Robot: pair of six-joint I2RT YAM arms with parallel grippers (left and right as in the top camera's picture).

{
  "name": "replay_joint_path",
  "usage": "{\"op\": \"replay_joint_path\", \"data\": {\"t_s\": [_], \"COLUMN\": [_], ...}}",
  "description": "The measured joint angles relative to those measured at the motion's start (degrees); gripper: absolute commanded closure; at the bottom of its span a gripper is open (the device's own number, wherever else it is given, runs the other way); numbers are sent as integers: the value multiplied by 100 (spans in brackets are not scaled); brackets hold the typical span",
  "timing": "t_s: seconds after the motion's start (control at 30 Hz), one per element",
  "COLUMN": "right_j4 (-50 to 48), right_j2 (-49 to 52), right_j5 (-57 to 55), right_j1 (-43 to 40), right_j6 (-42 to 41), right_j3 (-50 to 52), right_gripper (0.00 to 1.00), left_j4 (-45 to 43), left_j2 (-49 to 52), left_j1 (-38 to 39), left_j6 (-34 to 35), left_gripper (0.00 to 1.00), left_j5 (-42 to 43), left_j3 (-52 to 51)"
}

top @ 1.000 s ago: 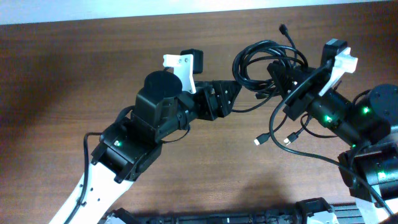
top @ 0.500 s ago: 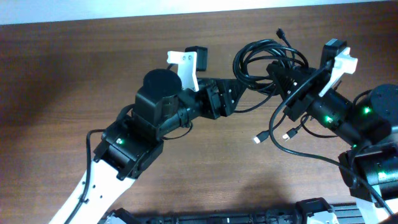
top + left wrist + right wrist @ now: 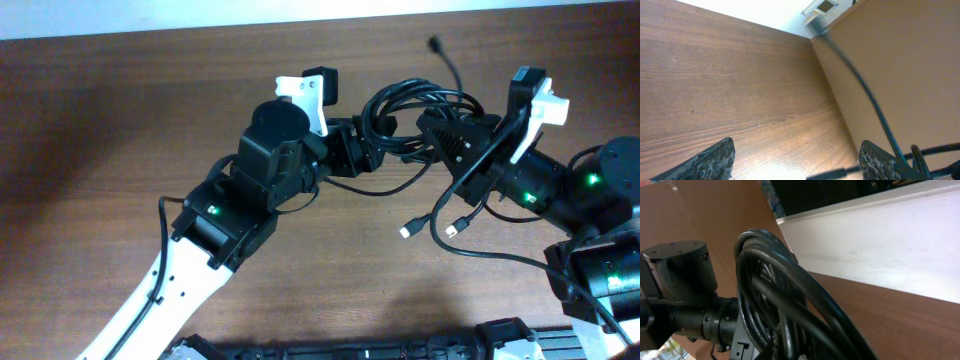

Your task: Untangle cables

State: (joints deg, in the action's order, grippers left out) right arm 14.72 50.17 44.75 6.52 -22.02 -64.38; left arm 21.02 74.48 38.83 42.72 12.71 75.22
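Cables [image 3: 790, 280], coiled, sit pinched in the right gripper [image 3: 430, 130].

counter [image 3: 120, 120]: brown wood, visible grain, smooth, soft sheen | cables [image 3: 420, 95]: black rubbery jacket, smooth, a little glossy | plugs [image 3: 405, 232] below the cables: silvery metal, shiny | left end effector [image 3: 797, 167]: fingers [image 3: 715, 161] black, grainy rough surface, matt | arm housing [image 3: 275, 135] left of the cables: matt black plastic | bracket [image 3: 303, 100] on it: white plastic, smooth
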Motion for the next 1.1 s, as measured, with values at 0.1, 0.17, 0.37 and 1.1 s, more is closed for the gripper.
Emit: {"op": "replay_joint_path", "data": {"t_s": [0.1, 0.17, 0.37, 1.1], "right_j4": [-15, 2, 221, 293], "right_j2": [-4, -4, -4, -9], "right_j5": [20, 17, -76, -356], "right_j1": [-2, 0, 0, 0], "right_j6": [83, 144, 417, 525], "right_j3": [0, 0, 0, 0], "right_gripper": [96, 96, 96, 96], "left_j4": [-74, -22, 254, 105], "left_j2": [2, 0, 0, 0], "left_j1": [-9, -7, -459, -1475], "left_j6": [0, 0, -61, -1832], "left_gripper": [24, 24, 40, 13], "left_j5": [170, 216, 402, 3705], "left_j3": [0, 0, 0, 0]}}
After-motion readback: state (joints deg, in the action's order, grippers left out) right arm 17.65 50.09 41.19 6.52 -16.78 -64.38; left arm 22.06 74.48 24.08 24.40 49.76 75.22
